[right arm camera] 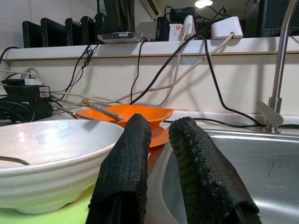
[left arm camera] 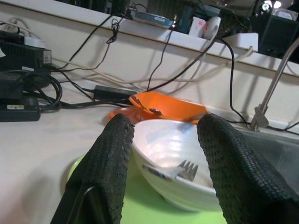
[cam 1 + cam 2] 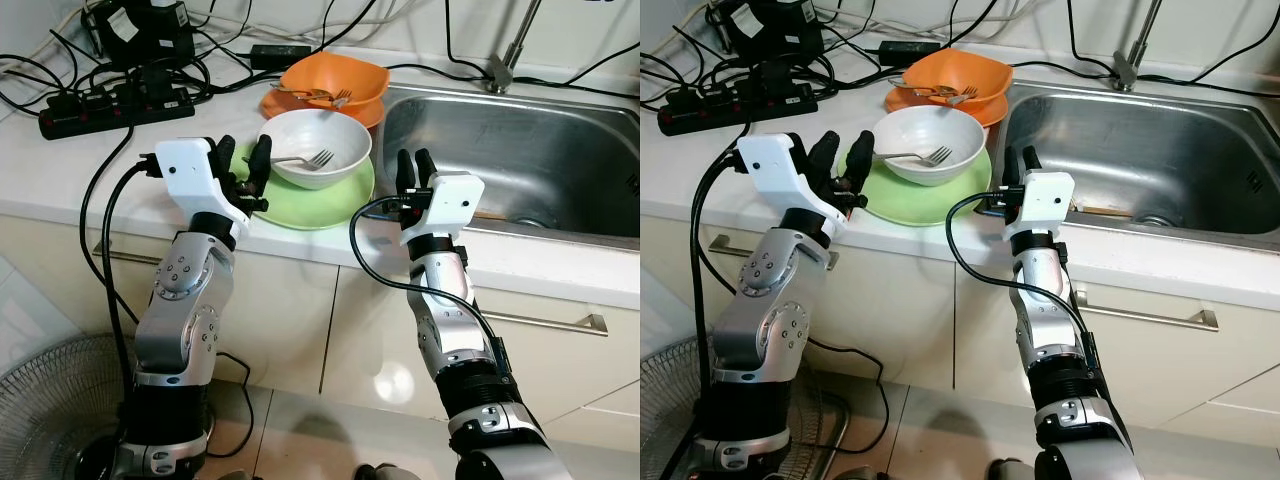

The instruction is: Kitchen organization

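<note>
A white bowl (image 3: 322, 138) with a fork (image 3: 305, 159) in it stands on a green plate (image 3: 322, 207) on the counter. Behind it an orange bowl (image 3: 335, 78) holding cutlery rests on an orange plate (image 3: 274, 103). My left gripper (image 3: 243, 165) is open at the green plate's left edge, its fingers (image 2: 114, 158) pointing at the white bowl (image 2: 177, 158). My right gripper (image 3: 414, 170) hovers at the counter's front edge, between the green plate and the sink's (image 3: 520, 150) left rim. Its fingers (image 1: 128, 163) are partly open with a clear gap between them and hold nothing.
A steel sink with a faucet (image 3: 505, 55) takes up the right of the counter. A black power strip (image 3: 110, 108), adapters and tangled cables lie at the back left. Cabinet fronts with a drawer handle (image 3: 560, 320) are below, and a fan (image 3: 50, 400) stands on the floor at left.
</note>
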Tool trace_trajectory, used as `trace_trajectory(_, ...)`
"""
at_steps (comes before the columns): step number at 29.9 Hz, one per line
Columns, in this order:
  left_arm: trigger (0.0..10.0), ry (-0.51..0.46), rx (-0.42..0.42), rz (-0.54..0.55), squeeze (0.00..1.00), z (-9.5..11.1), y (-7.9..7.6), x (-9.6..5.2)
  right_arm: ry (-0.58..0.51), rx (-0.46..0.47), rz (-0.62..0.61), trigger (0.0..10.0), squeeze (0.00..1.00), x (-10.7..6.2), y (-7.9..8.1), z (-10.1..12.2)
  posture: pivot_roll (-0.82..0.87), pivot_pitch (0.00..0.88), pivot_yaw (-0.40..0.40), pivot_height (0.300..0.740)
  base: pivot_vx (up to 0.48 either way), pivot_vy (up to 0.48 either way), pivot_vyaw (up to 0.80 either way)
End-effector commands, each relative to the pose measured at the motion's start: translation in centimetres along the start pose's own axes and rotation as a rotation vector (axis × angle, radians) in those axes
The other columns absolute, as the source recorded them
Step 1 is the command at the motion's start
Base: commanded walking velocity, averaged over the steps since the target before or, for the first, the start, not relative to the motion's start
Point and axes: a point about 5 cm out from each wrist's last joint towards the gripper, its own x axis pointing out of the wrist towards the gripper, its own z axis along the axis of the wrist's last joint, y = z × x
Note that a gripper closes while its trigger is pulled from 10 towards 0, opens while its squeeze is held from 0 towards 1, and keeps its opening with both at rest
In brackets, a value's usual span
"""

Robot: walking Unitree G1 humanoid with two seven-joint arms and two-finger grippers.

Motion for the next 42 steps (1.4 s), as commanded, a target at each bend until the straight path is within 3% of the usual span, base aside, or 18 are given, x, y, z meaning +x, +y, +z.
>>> trace_trajectory(1, 10.0, 0.007, -0.013, 0.011, 0.0, 0.0, 0.1, 0.2, -0.003, 0.0, 0.009, 10.0, 0.0, 0.0, 0.2, 0.2, 0.01, 0.051, -0.016, 0.732, 0.0, 0.0, 0.0)
trace_trajectory(11, 10.0, 0.085, -0.044, -0.012, 0.0, -1.4, -0.3, 0.4, 0.007, -0.001, 0.001, 10.0, 0.0, 0.1, 0.0, 0.1, 0.01, 0.057, -0.015, 0.732, 0.0, 0.0, 0.0)
trace_trajectory(24, 10.0, 0.094, -0.085, -0.074, 0.0, -1.5, -1.9, 1.3, 0.011, -0.005, -0.006, 10.0, 0.0, 0.1, -0.1, 0.2, 0.0, 0.061, -0.014, 0.732, 0.0, 0.0, 0.0)
trace_trajectory(31, 9.6, 0.114, -0.097, -0.076, 0.0, -1.8, -2.0, 1.4, 0.013, -0.006, -0.005, 10.0, 0.0, 0.1, -0.1, 0.2, 0.0, 0.061, -0.014, 0.732, 0.0, 0.0, 0.0)
trace_trajectory(32, 0.0, 0.113, -0.099, -0.075, 0.0, -1.9, -2.0, 1.3, 0.016, -0.006, -0.008, 10.0, 0.0, 0.1, -0.1, 0.1, 0.0, 0.061, -0.015, 0.732, 0.0, 0.0, 0.0)
trace_trajectory(42, 0.0, 0.105, -0.1, -0.074, 0.0, -1.6, -2.1, 1.3, 0.023, -0.002, -0.009, 10.0, 0.0, 0.1, 0.0, 0.0, 0.0, 0.061, -0.015, 0.732, 0.0, 0.0, 0.0)
